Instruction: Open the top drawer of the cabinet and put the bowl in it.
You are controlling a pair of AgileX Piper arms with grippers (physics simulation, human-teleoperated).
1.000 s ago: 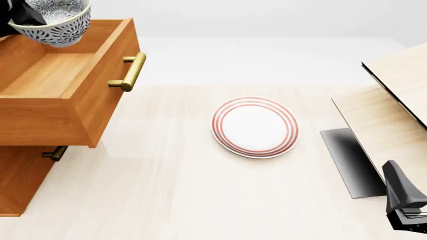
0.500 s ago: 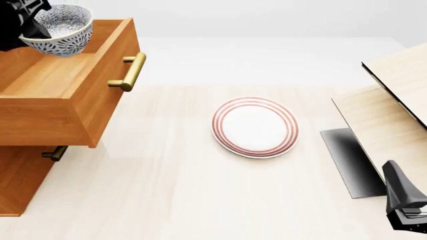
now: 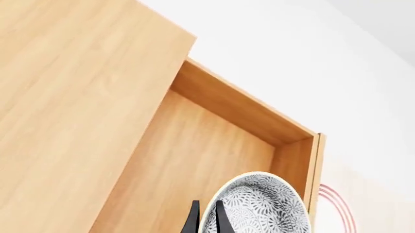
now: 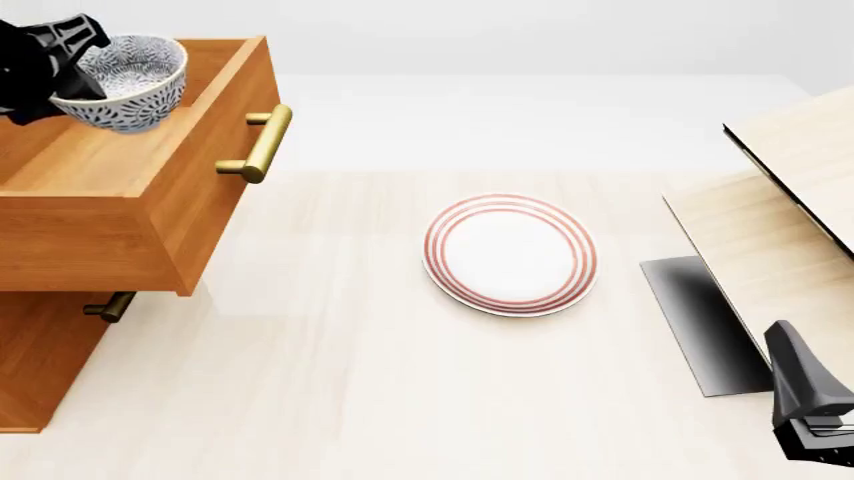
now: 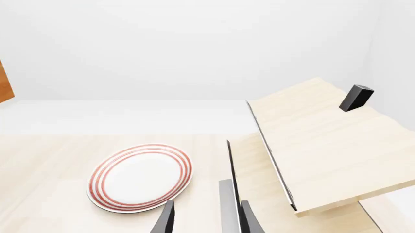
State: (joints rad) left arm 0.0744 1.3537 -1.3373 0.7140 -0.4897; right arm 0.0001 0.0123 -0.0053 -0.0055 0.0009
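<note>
The cabinet (image 4: 40, 350) stands at the left with its top drawer (image 4: 134, 160) pulled out, brass handle (image 4: 260, 143) facing the table. My left gripper (image 4: 80, 68) hangs over the drawer's back part, shut on the rim of the speckled bowl (image 4: 134, 80). The bowl is tilted and hangs at about the level of the drawer's rim. In the left wrist view the two fingers (image 3: 194, 221) pinch the bowl (image 3: 259, 206) wall above the drawer's (image 3: 194, 160) inside. My right gripper (image 4: 794, 375) rests low at the near right, open and holding nothing; its wrist view shows the gripper (image 5: 206, 221) with fingers apart.
A white plate with red rings (image 4: 510, 252) lies mid-table, also in the right wrist view as the plate (image 5: 141, 177). A pale wooden structure with black edge (image 4: 787, 200) fills the right side. A lower drawer's handle (image 4: 107, 305) pokes out under the open drawer.
The left gripper has lowered the bowl toward the inside of the open drawer and tilted it a little. The right arm has not moved.
</note>
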